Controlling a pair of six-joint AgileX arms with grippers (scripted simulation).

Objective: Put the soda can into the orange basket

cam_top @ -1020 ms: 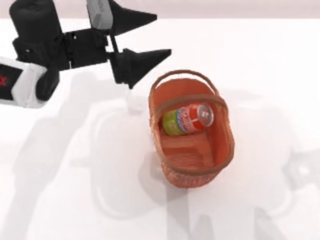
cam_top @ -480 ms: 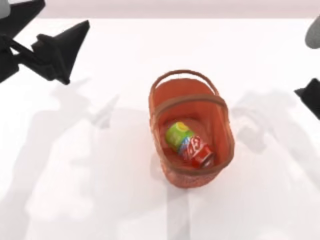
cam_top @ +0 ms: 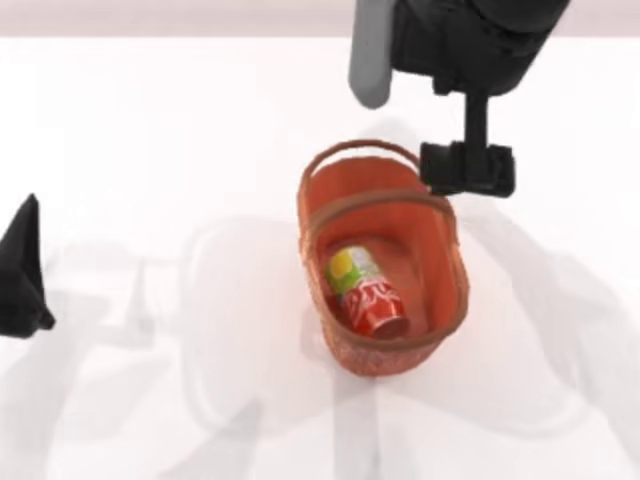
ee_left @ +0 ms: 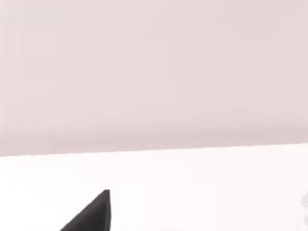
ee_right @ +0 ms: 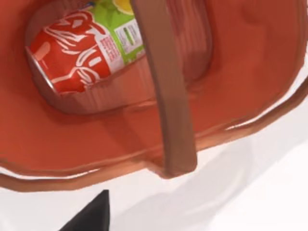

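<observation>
The orange basket (cam_top: 441,262) stands in the middle of the table. The soda can (cam_top: 365,292) lies on its side inside it, red end toward the near rim. My right gripper (cam_top: 467,168) hangs over the basket's far right rim, open, holding nothing. The right wrist view looks down into the basket (ee_right: 250,57), with the can (ee_right: 82,48) on its floor, the brown handle (ee_right: 166,96) crossing above, and one black finger (ee_right: 94,215) at the edge. My left gripper (cam_top: 20,272) is open at the table's left edge, far from the basket; one finger (ee_left: 94,215) shows over bare table.
The right arm's dark body (cam_top: 470,40) covers the far side of the table behind the basket. White tabletop (cam_top: 180,150) lies all round the basket.
The left arm pulled back from the far left to the table's left edge. The right arm swung in over the basket's far right rim. The can shifted slightly inside the basket.
</observation>
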